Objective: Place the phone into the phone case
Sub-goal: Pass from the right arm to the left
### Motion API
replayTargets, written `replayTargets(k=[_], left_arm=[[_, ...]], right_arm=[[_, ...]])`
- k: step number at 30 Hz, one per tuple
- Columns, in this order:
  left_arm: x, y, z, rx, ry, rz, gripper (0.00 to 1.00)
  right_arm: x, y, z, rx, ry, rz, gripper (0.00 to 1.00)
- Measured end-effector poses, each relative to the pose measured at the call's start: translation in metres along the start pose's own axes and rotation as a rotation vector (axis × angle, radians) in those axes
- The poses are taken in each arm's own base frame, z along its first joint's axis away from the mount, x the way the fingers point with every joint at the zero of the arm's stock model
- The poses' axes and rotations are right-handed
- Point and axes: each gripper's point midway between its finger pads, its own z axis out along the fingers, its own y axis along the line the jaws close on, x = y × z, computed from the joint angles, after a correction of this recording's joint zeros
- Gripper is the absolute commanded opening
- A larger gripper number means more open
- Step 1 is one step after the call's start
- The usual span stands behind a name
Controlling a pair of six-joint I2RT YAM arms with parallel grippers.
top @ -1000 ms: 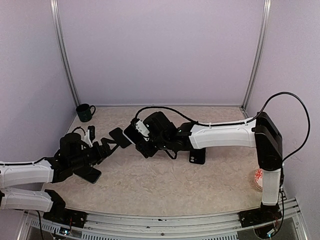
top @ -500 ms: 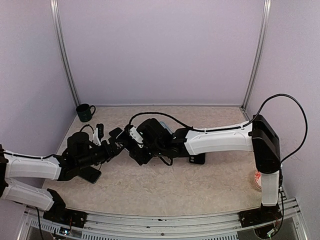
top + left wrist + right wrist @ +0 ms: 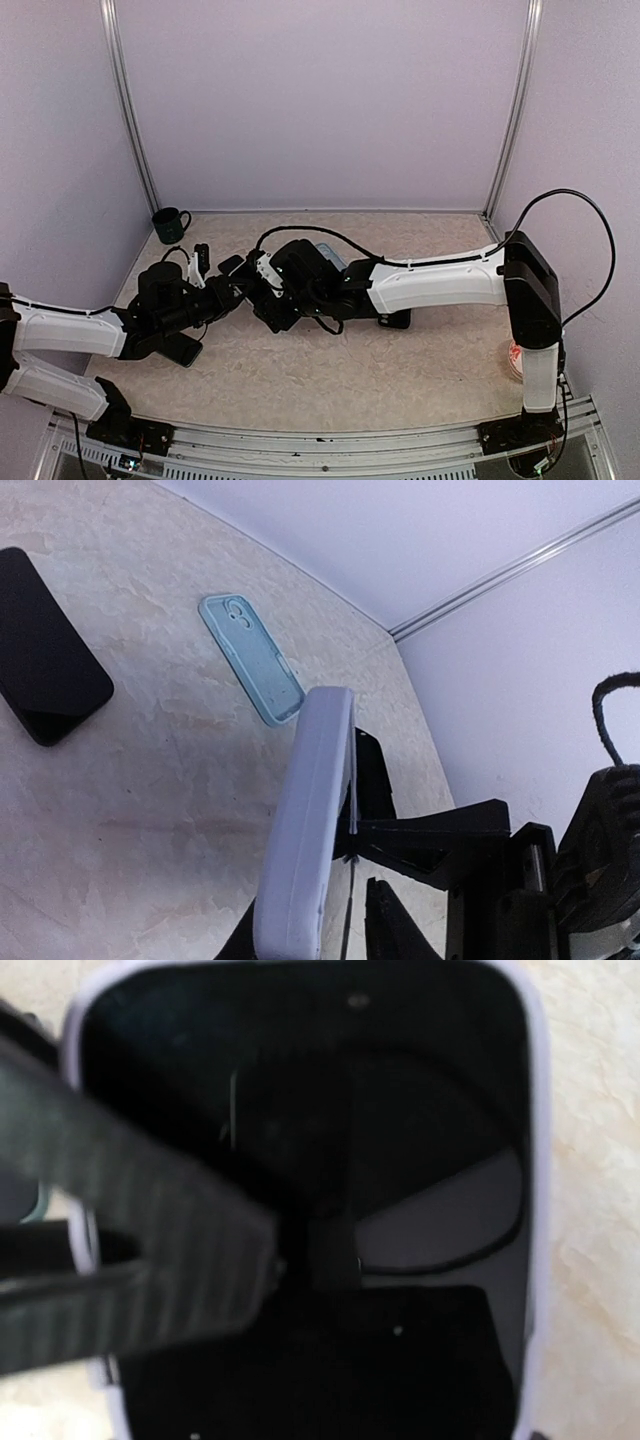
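The phone (image 3: 236,270), lavender-rimmed with a black screen, hangs above the table at centre left, with my right gripper (image 3: 255,290) shut on it. It fills the right wrist view (image 3: 400,1110). My left gripper (image 3: 228,290) meets it from the left. Seen edge-on in the left wrist view, the phone (image 3: 305,820) stands between the left gripper's (image 3: 315,930) jaws. One finger lies against its back. The other finger (image 3: 390,920) stands a sliver off the screen side. The light blue phone case (image 3: 250,658) lies flat and empty on the table behind.
A black slab (image 3: 45,660) lies flat near the blue case. Another black piece (image 3: 182,350) lies under my left arm, and one more (image 3: 395,318) lies beside the right forearm. A dark green mug (image 3: 170,225) stands at the back left. A red and white object (image 3: 516,358) sits far right.
My right arm carried the phone leftward to the left gripper. My left gripper moved up around the phone and its jaws narrowed from wide open to almost touching it.
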Motion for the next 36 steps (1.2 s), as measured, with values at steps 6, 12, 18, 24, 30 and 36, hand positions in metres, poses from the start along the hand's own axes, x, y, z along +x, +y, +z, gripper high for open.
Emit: replayTargets(k=[6, 12, 18, 24, 30, 36], left_arm=[[-0.003, 0.002, 0.0, -0.011, -0.017, 0.001, 0.03], [-0.004, 0.001, 0.001, -0.016, -0.016, 0.007, 0.0], [-0.006, 0.009, -0.003, -0.077, -0.02, 0.005, 0.0], [-0.033, 0.025, -0.02, -0.162, -0.057, -0.011, 0.0], [-0.085, 0.024, -0.027, -0.256, -0.067, 0.013, 0.0], [-0.116, 0.044, -0.033, -0.377, -0.03, -0.004, 0.0]], right_arm=[[-0.003, 0.002, 0.0, -0.015, -0.009, 0.031, 0.64], [-0.003, 0.002, 0.0, -0.028, -0.008, 0.041, 0.84], [-0.015, 0.008, -0.001, -0.056, -0.058, 0.025, 1.0], [-0.021, 0.005, -0.013, -0.085, -0.1, 0.018, 0.99], [-0.023, -0.016, -0.025, -0.064, -0.129, 0.03, 0.99], [-0.016, -0.025, -0.023, -0.041, -0.131, 0.018, 1.0]])
